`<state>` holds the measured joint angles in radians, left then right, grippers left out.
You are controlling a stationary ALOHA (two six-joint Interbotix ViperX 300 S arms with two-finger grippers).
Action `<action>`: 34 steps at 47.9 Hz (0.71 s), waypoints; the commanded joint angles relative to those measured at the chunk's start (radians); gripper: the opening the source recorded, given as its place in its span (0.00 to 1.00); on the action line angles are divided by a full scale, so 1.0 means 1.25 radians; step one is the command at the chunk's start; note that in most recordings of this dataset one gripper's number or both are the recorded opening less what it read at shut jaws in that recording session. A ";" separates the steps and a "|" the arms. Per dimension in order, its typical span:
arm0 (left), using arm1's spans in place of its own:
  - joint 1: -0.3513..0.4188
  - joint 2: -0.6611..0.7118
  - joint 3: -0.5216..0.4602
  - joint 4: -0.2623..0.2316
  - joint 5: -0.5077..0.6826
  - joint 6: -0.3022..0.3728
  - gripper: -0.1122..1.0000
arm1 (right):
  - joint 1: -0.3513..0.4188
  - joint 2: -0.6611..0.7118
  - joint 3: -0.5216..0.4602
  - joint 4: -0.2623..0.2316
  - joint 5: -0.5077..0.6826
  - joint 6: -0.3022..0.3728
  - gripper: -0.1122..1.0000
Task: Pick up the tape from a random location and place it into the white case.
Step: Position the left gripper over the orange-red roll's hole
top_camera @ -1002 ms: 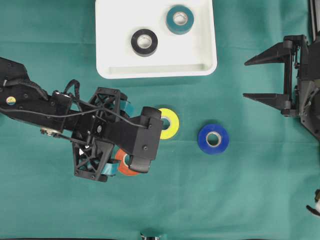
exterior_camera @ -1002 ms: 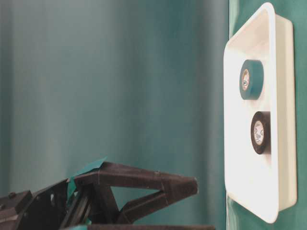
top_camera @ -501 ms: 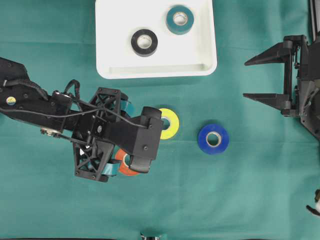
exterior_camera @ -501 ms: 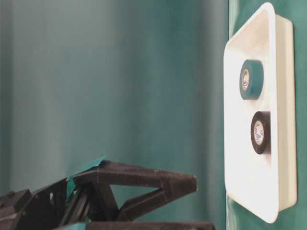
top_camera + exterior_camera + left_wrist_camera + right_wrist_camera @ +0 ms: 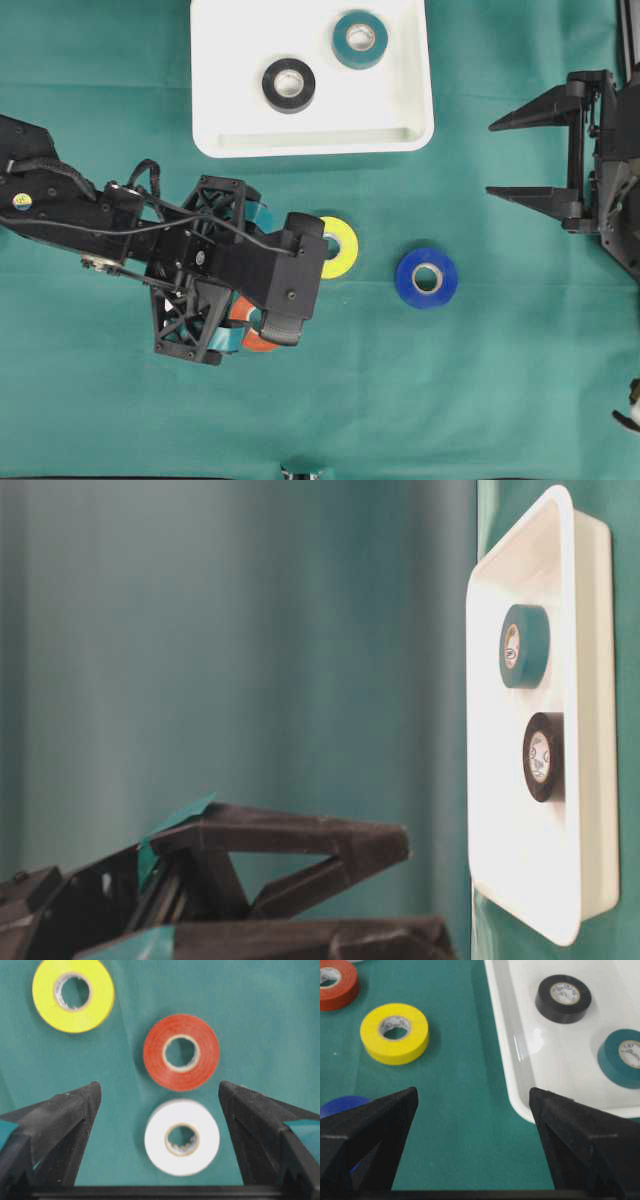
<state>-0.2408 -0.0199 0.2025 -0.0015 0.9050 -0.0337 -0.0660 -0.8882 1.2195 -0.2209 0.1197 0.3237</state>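
The left gripper (image 5: 156, 1110) hangs wide open above the green counter (image 5: 500, 400), its fingers (image 5: 65, 1115) flanking a white tape roll (image 5: 182, 1137) without touching it. An orange roll (image 5: 181, 1052) lies just beyond the white one at 12 o'clock, and a yellow roll (image 5: 338, 246) at about 10 o'clock in the wrist view. A blue roll (image 5: 427, 277) lies at 3 o'clock from the yellow. The white case (image 5: 240, 140) sits at the overhead view's 12 o'clock, holding a black roll (image 5: 289, 84) and a teal roll (image 5: 360, 38). The right gripper (image 5: 528, 156) waits at 3 o'clock, spread open and empty.
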 commanded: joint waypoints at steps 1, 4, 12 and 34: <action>0.000 -0.006 0.004 0.002 -0.032 -0.001 0.96 | -0.002 0.002 -0.022 -0.001 -0.004 -0.001 0.91; 0.000 0.000 0.018 0.002 -0.054 -0.001 0.96 | -0.002 0.002 -0.022 -0.001 -0.004 -0.001 0.91; 0.000 0.031 0.045 0.002 -0.077 -0.001 0.96 | -0.002 0.004 -0.022 -0.001 -0.004 -0.001 0.91; 0.000 0.087 0.120 0.004 -0.233 -0.001 0.96 | -0.002 0.005 -0.021 -0.005 0.001 -0.001 0.91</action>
<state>-0.2408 0.1012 0.3436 0.0000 0.6550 -0.0353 -0.0675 -0.8882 1.2195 -0.2240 0.1212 0.3221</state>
